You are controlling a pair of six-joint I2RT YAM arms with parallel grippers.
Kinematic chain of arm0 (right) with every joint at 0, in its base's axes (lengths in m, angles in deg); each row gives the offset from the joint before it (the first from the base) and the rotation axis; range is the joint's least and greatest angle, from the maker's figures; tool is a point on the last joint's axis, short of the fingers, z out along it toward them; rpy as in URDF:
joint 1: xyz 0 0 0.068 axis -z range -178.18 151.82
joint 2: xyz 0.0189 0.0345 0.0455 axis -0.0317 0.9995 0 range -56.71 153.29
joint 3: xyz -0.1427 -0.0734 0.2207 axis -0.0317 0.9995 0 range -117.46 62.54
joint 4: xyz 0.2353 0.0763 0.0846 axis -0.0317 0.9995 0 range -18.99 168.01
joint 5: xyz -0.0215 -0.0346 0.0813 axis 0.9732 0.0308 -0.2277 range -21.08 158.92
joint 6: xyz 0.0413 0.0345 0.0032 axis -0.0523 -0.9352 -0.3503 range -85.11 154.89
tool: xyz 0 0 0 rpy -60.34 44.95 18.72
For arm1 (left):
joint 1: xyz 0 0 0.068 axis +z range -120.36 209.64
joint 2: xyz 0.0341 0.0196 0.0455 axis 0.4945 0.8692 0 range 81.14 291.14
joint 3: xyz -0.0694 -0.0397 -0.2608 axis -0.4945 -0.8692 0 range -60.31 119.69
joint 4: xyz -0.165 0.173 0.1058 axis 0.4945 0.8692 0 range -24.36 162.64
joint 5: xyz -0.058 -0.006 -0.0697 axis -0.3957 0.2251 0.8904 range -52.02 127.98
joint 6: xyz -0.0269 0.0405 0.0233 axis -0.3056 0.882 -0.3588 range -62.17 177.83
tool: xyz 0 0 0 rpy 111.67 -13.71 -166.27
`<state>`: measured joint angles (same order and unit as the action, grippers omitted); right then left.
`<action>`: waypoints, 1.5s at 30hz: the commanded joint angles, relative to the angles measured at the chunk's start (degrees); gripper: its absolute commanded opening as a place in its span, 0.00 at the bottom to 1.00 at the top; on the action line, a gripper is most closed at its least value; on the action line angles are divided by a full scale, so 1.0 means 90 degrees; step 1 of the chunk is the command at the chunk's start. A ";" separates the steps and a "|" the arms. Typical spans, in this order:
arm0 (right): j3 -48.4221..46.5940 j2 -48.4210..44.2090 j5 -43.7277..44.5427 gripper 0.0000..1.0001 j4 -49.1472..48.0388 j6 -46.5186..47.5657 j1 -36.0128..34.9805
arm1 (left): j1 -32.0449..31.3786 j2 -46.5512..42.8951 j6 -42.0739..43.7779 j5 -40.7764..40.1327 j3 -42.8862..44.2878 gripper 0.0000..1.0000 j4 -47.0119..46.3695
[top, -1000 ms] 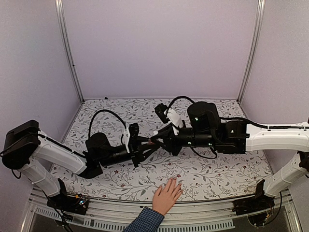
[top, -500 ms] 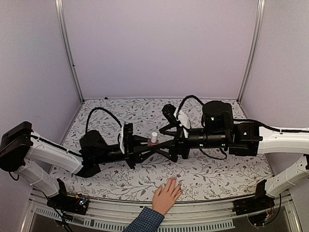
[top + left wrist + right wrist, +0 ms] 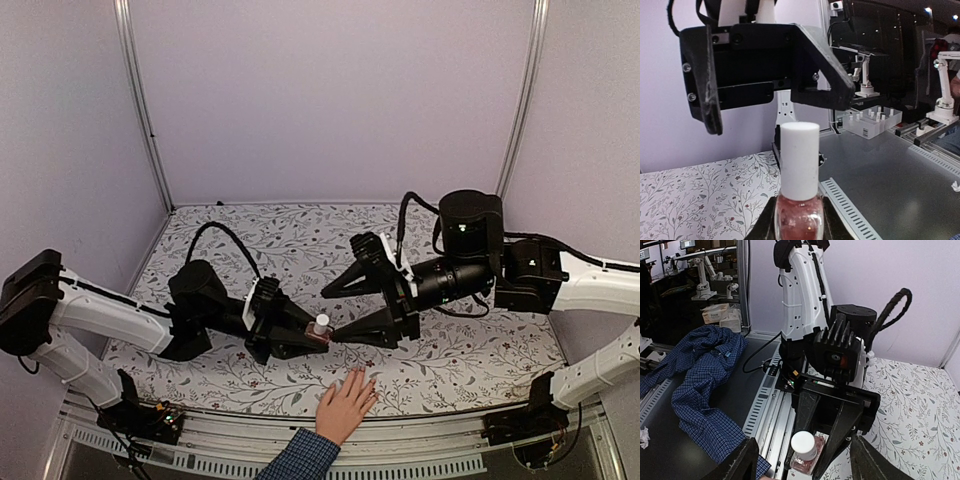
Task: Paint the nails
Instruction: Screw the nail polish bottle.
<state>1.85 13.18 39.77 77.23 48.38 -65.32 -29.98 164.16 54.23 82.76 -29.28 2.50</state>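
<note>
A light-skinned hand with a blue checked cuff lies flat at the table's front edge; its nails look pinkish. My left gripper is shut on a small pink bottle with a white cap, held upright just behind the fingers. In the left wrist view the bottle sits between the jaws of this gripper. My right gripper is wide open and faces the cap without touching it. In the right wrist view the cap lies between this gripper's spread fingers.
The floral table cover ends at a metal rail by the hand. Purple walls close in the back and sides. The blue checked sleeve hangs beyond the table's front edge.
My left gripper has carried the bottle toward the front edge, close to the hand. My right gripper has moved up and opened wide. The hand has not moved.
</note>
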 commanded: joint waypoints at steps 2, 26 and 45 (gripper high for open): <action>-0.0614 0.0468 -0.0874 0.58 0.0625 0.0648 -0.0044 | 0.0009 0.0258 -0.0314 0.1099 0.0318 0.00 -0.0174; -0.0832 0.0866 -0.0556 0.10 0.1045 0.1118 -0.0236 | 0.0081 0.0686 -0.1145 0.1627 0.0408 0.00 -0.1310; -0.0730 0.1210 0.1179 0.00 0.0736 0.0407 -0.0219 | 0.0425 0.0075 -0.0771 -0.0885 0.0074 0.00 -0.1078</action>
<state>-5.43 21.24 43.20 82.78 55.49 -66.87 -26.85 167.97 44.44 87.37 -29.94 -7.29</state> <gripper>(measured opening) 0.141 0.225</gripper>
